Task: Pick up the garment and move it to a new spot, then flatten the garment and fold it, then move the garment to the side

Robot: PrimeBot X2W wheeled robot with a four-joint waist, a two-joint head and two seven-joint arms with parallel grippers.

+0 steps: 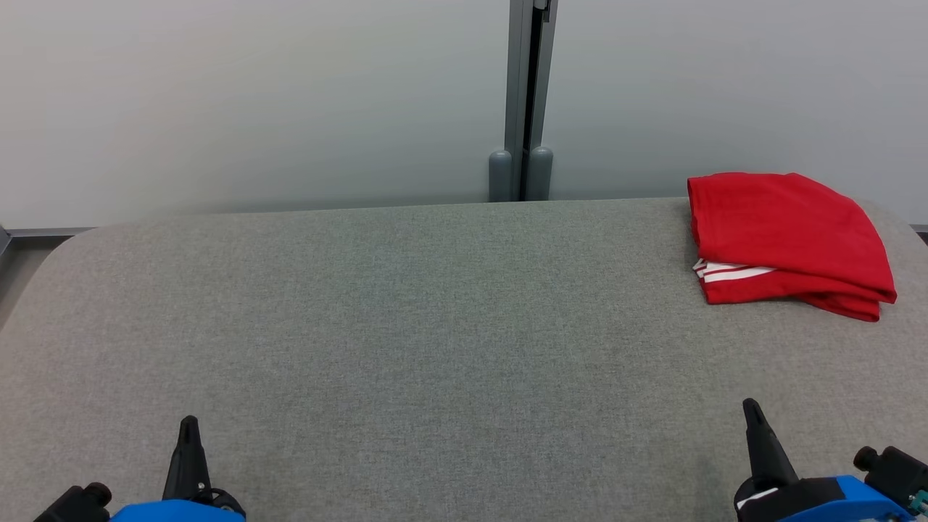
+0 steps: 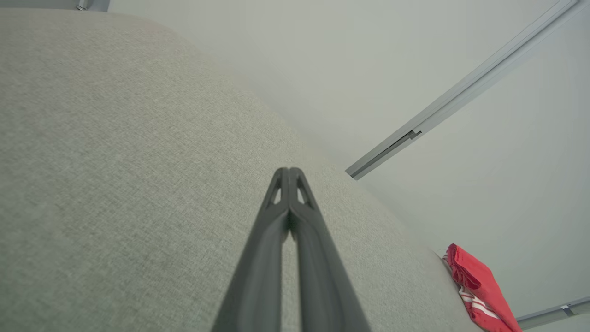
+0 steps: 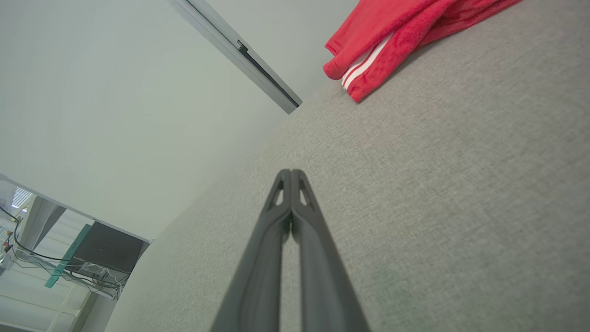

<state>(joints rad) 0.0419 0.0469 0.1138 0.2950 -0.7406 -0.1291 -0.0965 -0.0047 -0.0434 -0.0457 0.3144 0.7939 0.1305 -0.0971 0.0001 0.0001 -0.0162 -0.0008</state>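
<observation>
Both closed, empty: left end effector (image 1: 188, 422), right end effector (image 1: 750, 406); folded garment (image 1: 786, 243) lies far right.

My left gripper (image 1: 188, 428) and right gripper (image 1: 751, 409) were cut off at 7 and 5 o'clock, head view | garment (image 3: 396, 32) was cropped at 1 o'clock, right wrist view | its inner folds were hidden

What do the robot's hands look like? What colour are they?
The left gripper and right gripper each have two long, thin, dark grey fingers that taper to a point, with small triangular holes near the tips. They grow out of bright blue bases, with black knobs beside them.
</observation>
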